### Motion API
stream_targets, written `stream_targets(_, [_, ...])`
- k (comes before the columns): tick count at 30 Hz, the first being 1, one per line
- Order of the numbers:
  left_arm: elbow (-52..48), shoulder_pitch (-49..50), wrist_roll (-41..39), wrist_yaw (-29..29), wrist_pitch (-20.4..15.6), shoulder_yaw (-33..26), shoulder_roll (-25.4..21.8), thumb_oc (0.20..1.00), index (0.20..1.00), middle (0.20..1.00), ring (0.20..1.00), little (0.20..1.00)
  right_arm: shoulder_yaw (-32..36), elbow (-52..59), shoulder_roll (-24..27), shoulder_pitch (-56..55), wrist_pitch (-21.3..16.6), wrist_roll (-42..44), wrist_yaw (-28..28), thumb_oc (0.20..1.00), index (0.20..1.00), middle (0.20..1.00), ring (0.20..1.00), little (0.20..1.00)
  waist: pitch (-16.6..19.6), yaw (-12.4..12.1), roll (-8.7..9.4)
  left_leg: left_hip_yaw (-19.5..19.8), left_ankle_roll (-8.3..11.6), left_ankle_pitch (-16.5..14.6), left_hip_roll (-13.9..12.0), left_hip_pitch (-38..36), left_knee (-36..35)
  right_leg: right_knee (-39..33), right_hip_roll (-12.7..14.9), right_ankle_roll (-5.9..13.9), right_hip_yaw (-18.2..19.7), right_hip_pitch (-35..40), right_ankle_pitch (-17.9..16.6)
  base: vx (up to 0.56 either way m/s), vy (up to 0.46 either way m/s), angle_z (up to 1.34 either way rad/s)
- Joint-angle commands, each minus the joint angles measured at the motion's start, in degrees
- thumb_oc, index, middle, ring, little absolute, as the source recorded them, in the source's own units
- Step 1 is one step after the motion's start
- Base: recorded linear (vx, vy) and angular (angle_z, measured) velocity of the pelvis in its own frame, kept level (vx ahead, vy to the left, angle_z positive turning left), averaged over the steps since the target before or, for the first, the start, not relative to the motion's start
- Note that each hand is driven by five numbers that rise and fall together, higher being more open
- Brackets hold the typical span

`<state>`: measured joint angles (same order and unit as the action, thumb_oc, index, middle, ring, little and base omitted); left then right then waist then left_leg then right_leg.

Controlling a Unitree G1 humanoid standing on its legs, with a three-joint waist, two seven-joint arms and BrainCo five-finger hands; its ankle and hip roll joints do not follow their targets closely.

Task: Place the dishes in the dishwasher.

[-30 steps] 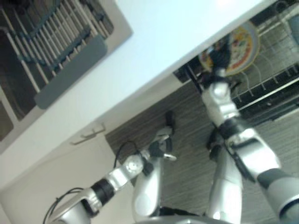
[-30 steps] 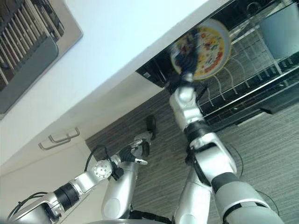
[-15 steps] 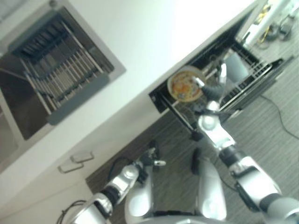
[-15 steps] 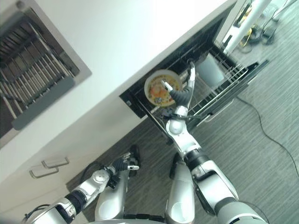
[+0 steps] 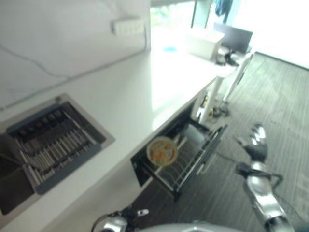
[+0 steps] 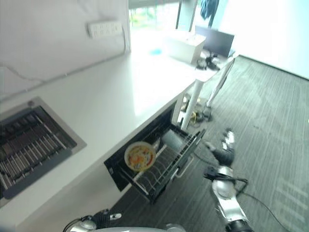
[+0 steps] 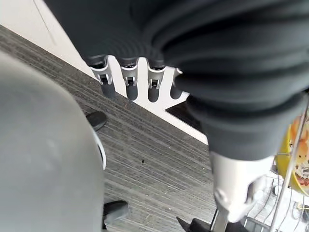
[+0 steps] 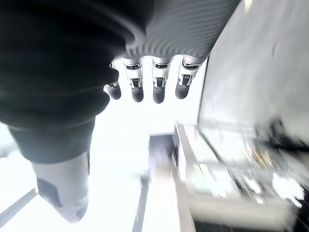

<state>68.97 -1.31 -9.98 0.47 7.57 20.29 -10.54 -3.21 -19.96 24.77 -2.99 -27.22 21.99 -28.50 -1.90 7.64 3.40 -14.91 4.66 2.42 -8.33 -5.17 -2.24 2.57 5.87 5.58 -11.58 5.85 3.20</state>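
A plate [image 5: 161, 151] with a colourful pattern lies face up in the pulled-out dishwasher rack [image 5: 189, 165], under the white counter [image 5: 145, 92]. The same plate [image 7: 298, 155] peeks in at the edge of the left wrist view. My right hand [image 5: 256, 143] hangs over the floor to the right of the rack, well apart from the plate, its fingers [image 8: 145, 84] straight and open with nothing in them. My left hand [image 5: 129, 213] sits low by the cabinet front, fingers [image 7: 128, 83] relaxed, open and empty.
A sink [image 5: 48, 145] with a slatted drying rack is set in the counter at the left. A grey container [image 6: 172, 139] sits deeper in the dishwasher rack. A white desk [image 6: 207, 63] with a box and a monitor stands beyond the dishwasher. Grey striped floor [image 6: 270, 135] spreads to the right.
The camera has swung up to a wider view. My right hand has let go of the plate, which now lies in the rack, and has drawn back to the right.
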Motion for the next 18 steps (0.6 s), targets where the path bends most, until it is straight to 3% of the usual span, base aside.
stream_targets(1, [2.5, -0.69, 2.52, -3.66, 1.54, 3.35, 0.28, 1.0, 1.0, 1.0, 1.0, 1.0, 2.07, -0.72, -0.08, 8.26, -2.39, 6.6, -0.5, 1.0, 1.0, 1.0, 1.0, 1.0, -6.13, -0.29, -1.25, -1.93, -2.02, -2.75, -0.58, 0.71, 3.0, 5.39, 2.1, -0.24, 0.48, -4.1, 0.47, 0.1, -0.048, -0.01])
stream_targets(7, [2.63, 0.68, 4.28, -4.81, 1.89, 5.85, -0.14, 1.0, 1.0, 1.0, 1.0, 1.0, 7.13, -14.92, -4.33, 5.68, 0.56, 21.22, 4.75, 1.0, 1.0, 1.0, 1.0, 1.0, -4.93, -0.91, -2.31, -1.93, -2.07, -2.92, -0.34, -0.52, 1.99, 4.52, 1.84, -0.43, -0.98, -2.4, 0.84, 0.07, -0.047, 0.0])
stream_targets(9, [2.64, 0.79, 7.0, -5.13, 1.68, 7.68, -0.49, 1.0, 1.0, 1.0, 1.0, 1.0, 7.08, -22.89, -6.98, 5.84, 1.83, 30.79, 11.31, 1.0, 1.0, 1.0, 1.0, 1.0, -5.14, -1.85, -2.74, -1.31, -2.21, -3.0, -0.17, -1.05, 1.82, 4.73, 1.84, -0.65, -2.0, -1.32, 1.5, 0.08, -0.064, 0.06])
stream_targets(12, [1.9, 0.33, 9.11, -4.39, 2.56, 9.63, -0.62, 1.0, 1.0, 1.0, 1.0, 1.0, 5.27, -29.36, -9.48, 7.08, 3.29, 36.71, 16.97, 1.0, 1.0, 1.0, 1.0, 1.0, -4.99, -3.18, -3.38, -0.48, -2.5, -2.69, 0.33, -1.03, 1.5, 4.6, 1.67, -0.85, -3.1, -0.66, 1.62, 0.07, -0.046, 0.19])
stream_targets(14, [1.3, -0.19, 8.71, -2.29, 5.11, 10.87, -0.82, 1.0, 1.0, 1.0, 1.0, 1.0, 3.27, -31.98, -10.93, 8.63, 4.38, 39.98, 18.76, 1.0, 1.0, 1.0, 1.0, 1.0, -5.66, -4.15, -3.94, 0.51, -2.62, -2.94, 0.58, 0.06, 3.24, 6.47, 1.46, -1.5, -3.69, -0.92, 2.95, 0.01, -0.006, 0.29])
stream_targets(16, [0.58, -3.43, 4.18, 0.23, 5.35, 12.69, -0.09, 1.0, 1.0, 1.0, 1.0, 1.0, 1.39, -34.66, -12.46, 12.21, 4.71, 46.74, 21.74, 1.0, 1.0, 1.0, 1.0, 1.0, -8.5, -5.85, -5.05, 3.64, -3.23, -3.65, 1.16, 6.35, 9.31, 12.91, 1.14, -3.45, -3.87, -4.75, 5.87, -0.19, 0.038, 0.56])
stream_targets(18, [0.15, -5.44, 2.38, 0.62, 5.74, 13.62, -0.07, 1.0, 1.0, 1.0, 1.0, 1.0, 0.12, -36.25, -12.42, 15.01, 8.05, 47.94, 23.98, 1.0, 1.0, 1.0, 1.0, 1.0, -11.08, -7.15, -5.65, 5.94, -3.53, -4.09, 1.92, 10.89, 13.69, 18.1, 1.32, -4.71, -3.77, -7.87, 7.59, -0.21, 0.033, 1.08])
